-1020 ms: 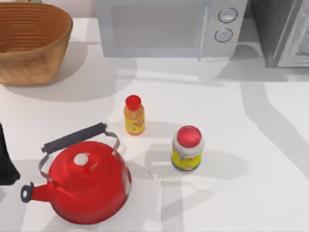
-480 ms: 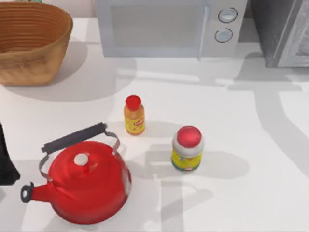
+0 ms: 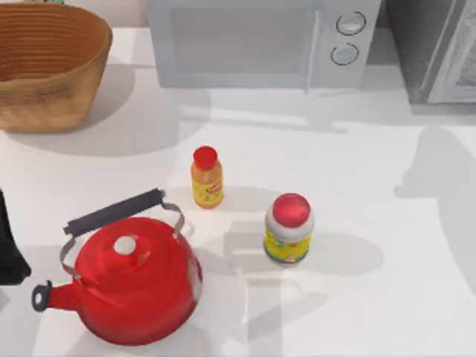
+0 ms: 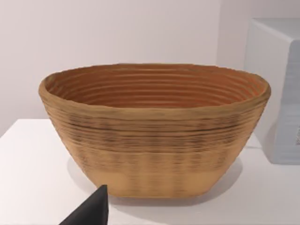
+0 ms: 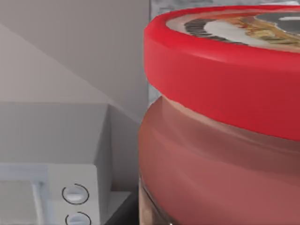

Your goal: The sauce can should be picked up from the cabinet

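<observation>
left pincer [image 4: 91,211] hangs near the basket [image 4: 154,131], grip state i cannot tell; the can [image 5: 220,122] looms right before the right wrist camera.

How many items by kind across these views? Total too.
Sauce can: 1
Jar: 1
Bottle: 1
Kettle: 1
Basket: 1
Microwave: 1
Cabinet: 1
Total: 7
</observation>
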Controlling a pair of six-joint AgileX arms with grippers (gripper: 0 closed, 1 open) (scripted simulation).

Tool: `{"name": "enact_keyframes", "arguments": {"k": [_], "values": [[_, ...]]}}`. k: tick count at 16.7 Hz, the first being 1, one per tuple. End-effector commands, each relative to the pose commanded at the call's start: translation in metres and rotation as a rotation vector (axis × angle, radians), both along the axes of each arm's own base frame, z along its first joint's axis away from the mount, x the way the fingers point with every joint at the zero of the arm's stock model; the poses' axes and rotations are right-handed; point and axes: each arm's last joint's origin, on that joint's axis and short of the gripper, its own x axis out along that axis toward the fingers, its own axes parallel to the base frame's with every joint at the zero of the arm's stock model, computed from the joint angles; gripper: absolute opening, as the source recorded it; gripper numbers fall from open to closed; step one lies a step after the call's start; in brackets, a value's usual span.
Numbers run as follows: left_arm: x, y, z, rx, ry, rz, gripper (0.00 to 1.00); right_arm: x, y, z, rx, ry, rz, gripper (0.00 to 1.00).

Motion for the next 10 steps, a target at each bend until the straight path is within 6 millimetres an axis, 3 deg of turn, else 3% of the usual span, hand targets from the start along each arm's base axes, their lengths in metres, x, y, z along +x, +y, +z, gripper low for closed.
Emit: {"name": "enact_keyframes", "arguments": {"k": [6,10], "values": [[0.000,0.000,0.000,0.000,0.000,0.000,1.00,-0.017,-0.023,-0.151,0.012,0.021,0.006,0.00],[0.000,0.000,0.000,0.000,0.000,0.000,1.00,-0.020,-0.030,-0.208,0.022,-0.034,0.011,0.00]]}}
